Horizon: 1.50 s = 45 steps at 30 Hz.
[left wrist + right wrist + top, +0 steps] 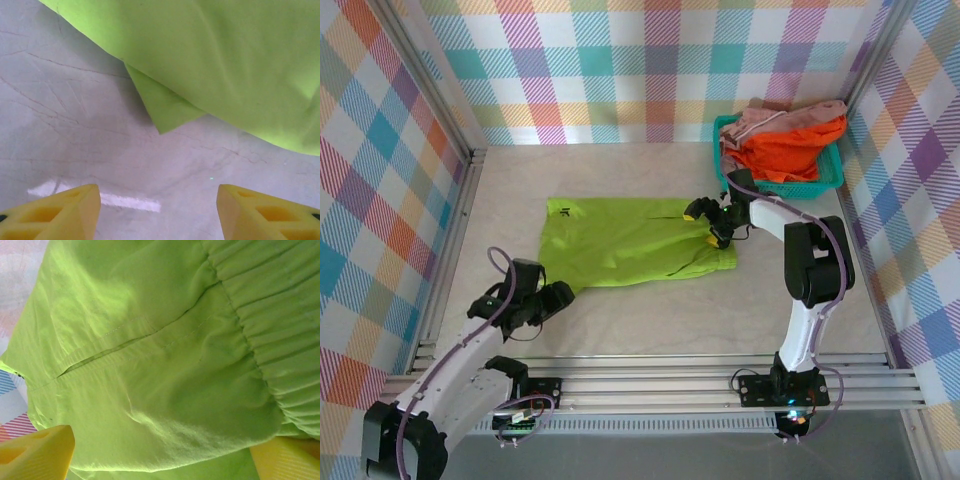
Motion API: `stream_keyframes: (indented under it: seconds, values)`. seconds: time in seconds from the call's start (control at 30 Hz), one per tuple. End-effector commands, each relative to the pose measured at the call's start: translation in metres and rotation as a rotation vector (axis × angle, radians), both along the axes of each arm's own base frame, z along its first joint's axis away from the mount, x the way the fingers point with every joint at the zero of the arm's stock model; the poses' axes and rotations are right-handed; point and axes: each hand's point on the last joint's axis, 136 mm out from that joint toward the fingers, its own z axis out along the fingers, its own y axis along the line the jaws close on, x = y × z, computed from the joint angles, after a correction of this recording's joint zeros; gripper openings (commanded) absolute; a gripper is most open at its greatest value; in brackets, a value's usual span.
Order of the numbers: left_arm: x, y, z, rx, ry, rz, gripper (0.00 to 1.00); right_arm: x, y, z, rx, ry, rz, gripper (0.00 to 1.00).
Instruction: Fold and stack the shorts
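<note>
- The green shorts (630,240) lie spread flat in the middle of the bench (620,325). The orange shorts (790,150) and pink shorts (770,118) sit heaped in the basket (790,188) at the far right corner.
- The left end effector (550,298) hangs just off the near left corner (162,122) of the green shorts. Its fingers are spread, with only bare bench between them.
- The right end effector (706,223) is at the right edge of the green shorts, by the gathered waistband (270,315). Its fingers are spread wide and cloth lies across the gap, but nothing looks pinched.
- Risk: the left corner shows two layers, one poking out under the other. A shallow pinch would likely catch only the top layer, and the fold would come out skewed.
- Risk: if the left fingers come together short of the cloth, they grab nothing, since the corner lies ahead of them.
- Risk: the elastic waistband is bunched and thick, so a grip on the right side may slip off or drag the whole pair sideways.
- Risk: lifting one side well ahead of the other would probably wrinkle the flat cloth.
</note>
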Motion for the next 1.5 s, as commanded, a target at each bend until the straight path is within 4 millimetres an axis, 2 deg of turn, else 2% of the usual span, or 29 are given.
stream_keyframes:
  seconds: [0.0,0.23,0.37,0.53,0.6,0.67,0.83,0.93,1.1,1.47]
  values:
    - [0.032,-0.020,0.018,-0.078,-0.217,-0.061,0.60,-0.007,-0.004,-0.009,-0.013,0.021,0.012,0.90]
    - [0.046,-0.023,0.007,-0.078,-0.267,-0.063,0.58,-0.010,-0.004,-0.011,-0.012,0.024,0.019,0.90]
    - [0.050,-0.027,-0.004,-0.080,-0.236,-0.084,0.49,-0.010,-0.004,-0.010,-0.012,0.021,0.024,0.90]
    - [0.050,-0.028,-0.016,-0.064,-0.197,-0.092,0.43,-0.010,-0.004,-0.009,-0.014,0.019,0.026,0.90]
    - [0.047,-0.024,-0.019,-0.040,-0.180,-0.087,0.43,-0.011,-0.005,-0.010,-0.015,0.021,0.026,0.90]
    - [0.042,-0.014,-0.024,0.010,-0.150,-0.070,0.49,-0.011,-0.006,-0.010,-0.015,0.023,0.026,0.90]
    - [0.033,0.008,-0.018,0.076,-0.116,0.036,0.52,-0.012,-0.007,-0.011,-0.013,0.027,0.026,0.90]
    - [0.035,0.002,-0.017,0.039,-0.127,0.027,0.52,-0.012,-0.007,-0.012,-0.012,0.025,0.025,0.90]
    - [0.046,-0.020,-0.017,-0.053,-0.138,-0.025,0.47,-0.012,-0.006,-0.012,-0.007,0.028,0.023,0.90]
    - [0.060,-0.026,-0.025,-0.062,-0.117,-0.021,0.35,-0.014,-0.006,-0.015,-0.006,0.033,0.024,0.90]
